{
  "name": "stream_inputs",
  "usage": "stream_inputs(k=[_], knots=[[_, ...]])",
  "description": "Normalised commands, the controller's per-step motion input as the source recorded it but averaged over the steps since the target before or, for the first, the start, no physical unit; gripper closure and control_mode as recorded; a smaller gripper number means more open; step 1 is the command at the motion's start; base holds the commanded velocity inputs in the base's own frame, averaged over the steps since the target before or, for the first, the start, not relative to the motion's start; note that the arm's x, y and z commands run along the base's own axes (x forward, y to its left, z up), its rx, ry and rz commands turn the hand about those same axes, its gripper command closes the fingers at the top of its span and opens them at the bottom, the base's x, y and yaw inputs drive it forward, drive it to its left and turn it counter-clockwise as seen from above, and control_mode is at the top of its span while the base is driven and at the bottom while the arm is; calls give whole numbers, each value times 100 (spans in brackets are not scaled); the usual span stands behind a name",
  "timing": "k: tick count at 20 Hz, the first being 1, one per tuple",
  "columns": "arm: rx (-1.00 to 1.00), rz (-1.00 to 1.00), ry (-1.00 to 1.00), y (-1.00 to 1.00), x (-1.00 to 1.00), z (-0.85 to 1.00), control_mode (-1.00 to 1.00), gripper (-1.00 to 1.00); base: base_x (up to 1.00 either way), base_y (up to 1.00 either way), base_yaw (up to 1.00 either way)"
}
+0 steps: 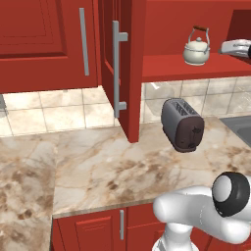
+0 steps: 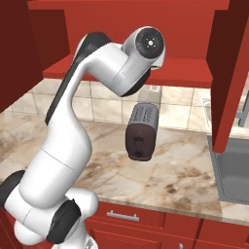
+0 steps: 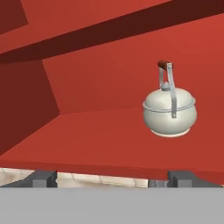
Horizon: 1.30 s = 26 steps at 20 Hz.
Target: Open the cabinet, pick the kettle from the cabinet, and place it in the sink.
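end effector [image 3: 113,178]: jaws wide apart, empty | levelled at cabinet [image 1: 122,73] shelf | kettle [image 3: 169,109] ahead, apart

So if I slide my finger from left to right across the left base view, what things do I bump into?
Closed red cupboard door → open cabinet door with its long grey handle → toaster → kettle on the shelf → sink at the right edge.

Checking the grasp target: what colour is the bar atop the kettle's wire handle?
Reddish-brown bar, clearest in the hand view.

Toaster [image 1: 183,124] upright on marble counter [image 1: 108,171]
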Motion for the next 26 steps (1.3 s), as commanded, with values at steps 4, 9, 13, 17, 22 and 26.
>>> stream_inputs(k=[4,9,13,17,22,26], knots=[[-2,3,-1,-2,25,14,-100,-100,0,0,0],[-2,2,0,0,26,13,-100,-100,0,0,0],[-3,0,0,0,30,11,-100,-100,0,0,0],[-6,1,0,-3,26,6,-100,-100,0,0,0],[-8,1,0,-3,17,-7,-100,-100,0,0,0],[-6,1,0,-5,17,-15,-100,-100,0,0,0]])
